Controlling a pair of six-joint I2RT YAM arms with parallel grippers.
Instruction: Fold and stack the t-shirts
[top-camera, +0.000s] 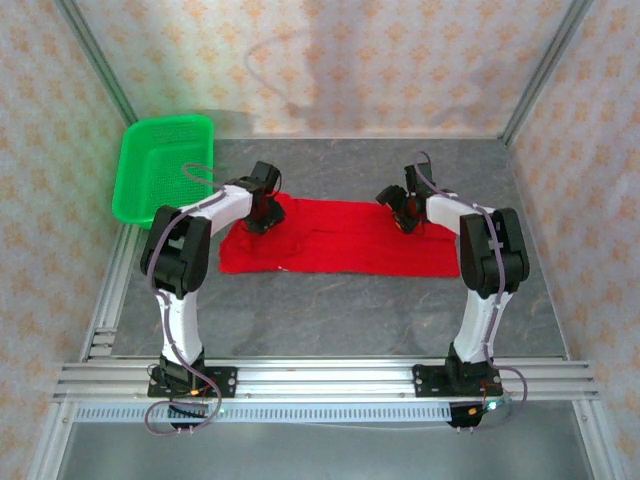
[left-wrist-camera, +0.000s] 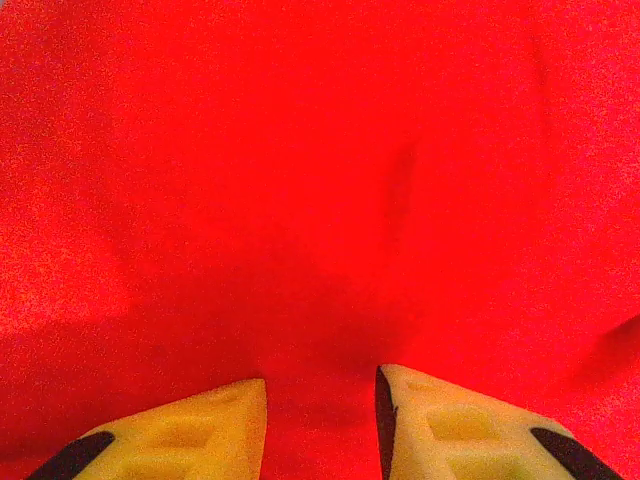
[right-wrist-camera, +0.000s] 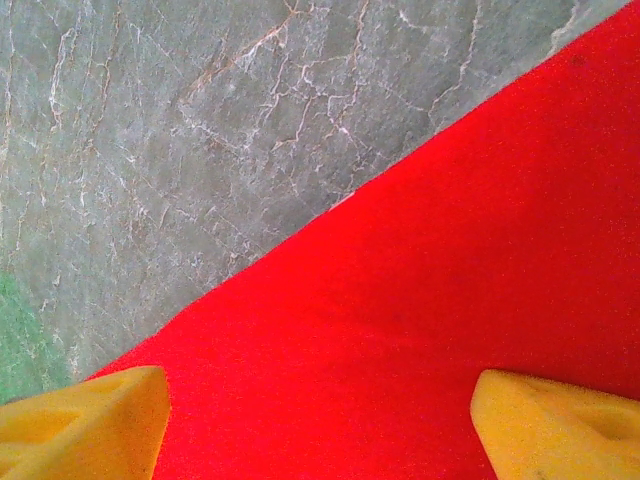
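The red t-shirt (top-camera: 335, 237) lies spread as a long flat rectangle across the middle of the grey table, plain side up with a few creases. My left gripper (top-camera: 262, 222) hangs low over its left end. In the left wrist view the yellow fingertips (left-wrist-camera: 200, 430) stand a narrow gap apart, and red cloth (left-wrist-camera: 320, 200) shows behind and between them. My right gripper (top-camera: 405, 222) is over the shirt's right part near its far edge. There its jaws (right-wrist-camera: 320, 400) stand wide open above the cloth (right-wrist-camera: 420, 300), with nothing between them.
A green mesh basket (top-camera: 165, 165) sits at the table's back left corner, just behind the left arm. Bare grey marble table (top-camera: 350, 310) runs in front of the shirt to the rail, and a strip (right-wrist-camera: 200, 150) lies beyond its far edge.
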